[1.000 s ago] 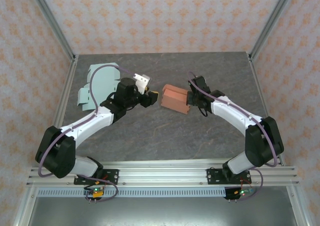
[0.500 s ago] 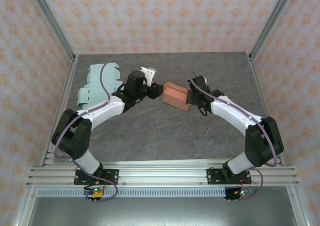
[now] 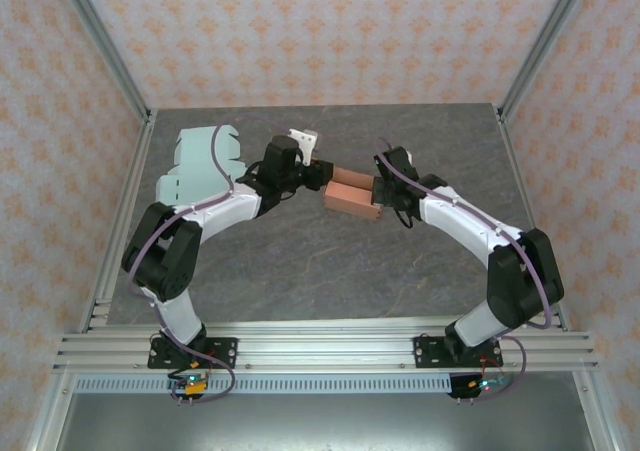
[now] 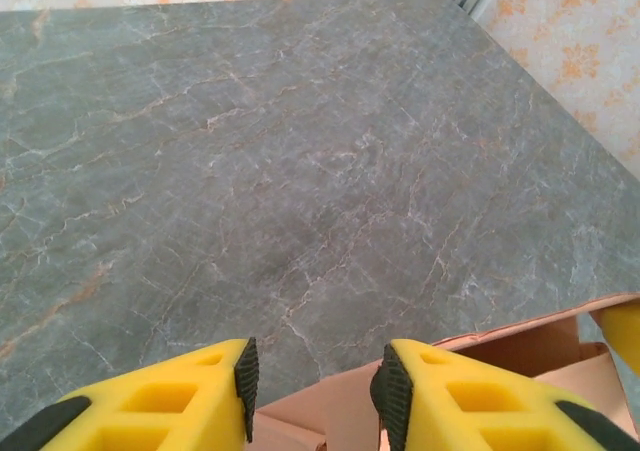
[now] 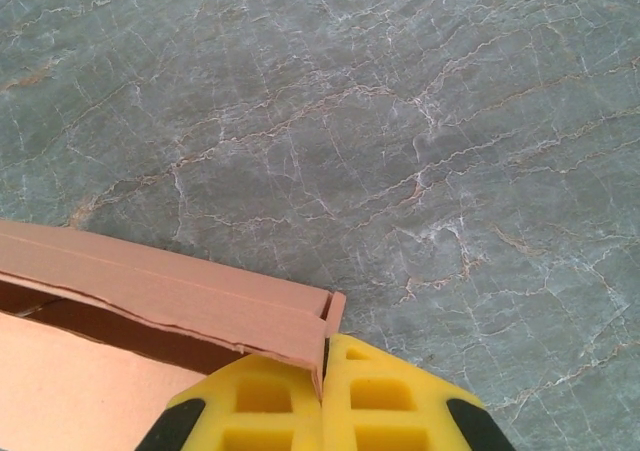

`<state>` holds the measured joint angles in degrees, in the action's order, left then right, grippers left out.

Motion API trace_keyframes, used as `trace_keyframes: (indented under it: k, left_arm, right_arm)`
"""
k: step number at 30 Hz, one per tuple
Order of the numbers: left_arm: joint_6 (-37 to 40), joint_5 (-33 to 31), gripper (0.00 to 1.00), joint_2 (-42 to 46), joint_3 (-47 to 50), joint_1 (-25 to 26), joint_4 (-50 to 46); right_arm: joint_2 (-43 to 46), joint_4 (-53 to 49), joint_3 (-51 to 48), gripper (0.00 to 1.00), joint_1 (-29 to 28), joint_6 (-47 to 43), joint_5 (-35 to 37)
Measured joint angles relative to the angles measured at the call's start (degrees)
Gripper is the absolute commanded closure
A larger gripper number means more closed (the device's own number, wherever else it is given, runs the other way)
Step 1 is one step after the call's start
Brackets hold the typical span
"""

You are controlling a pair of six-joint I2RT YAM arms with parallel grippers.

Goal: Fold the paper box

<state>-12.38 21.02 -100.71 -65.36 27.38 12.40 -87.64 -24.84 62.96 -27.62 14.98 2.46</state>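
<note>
Pinching one paper box [image 3: 352, 193], right fingers [image 5: 390, 401]

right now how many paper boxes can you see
2. A brown box is in the middle; a flat pale green one lies far left, partly behind the left arm, so more sheets may be hidden.

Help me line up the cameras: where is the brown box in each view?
Top external: brown box near mid-table.
Left wrist: brown box at the bottom right.
Right wrist: brown box at the lower left.
Shared landmark: the grey marbled tabletop.
</note>
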Motion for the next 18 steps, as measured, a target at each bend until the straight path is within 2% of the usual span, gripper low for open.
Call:
trace_keyframes:
  k: [6, 10, 11, 14, 18]
  left_arm:
    - [-0.15, 1.07, 0.33, 3.87, 8.70, -0.26, 5.86]
    - [3.34, 4.17, 0.29, 6.86, 13.38, -1.70, 9.90]
    - [4.31, 4.81, 0.22, 7.96, 15.21, -2.23, 11.41]
    - [7.65, 7.23, 0.20, 11.17, 21.20, -3.52, 15.58]
    - [13.75, 11.34, 0.19, 11.56, 23.30, -3.63, 15.72]
  right_arm:
    - [-0.39, -0.46, 0.59, 0.96, 0.00, -0.02, -0.04]
    - [-0.39, -0.70, 0.70, 0.96, 0.00, -0.20, -0.07]
    - [-0.39, -0.70, 0.76, 0.96, 0.00, -0.22, -0.07]
    - [-0.39, -0.70, 0.81, 0.96, 0.00, -0.90, -0.11]
    - [-0.39, -0.72, 0.83, 0.96, 0.00, -2.21, -0.52]
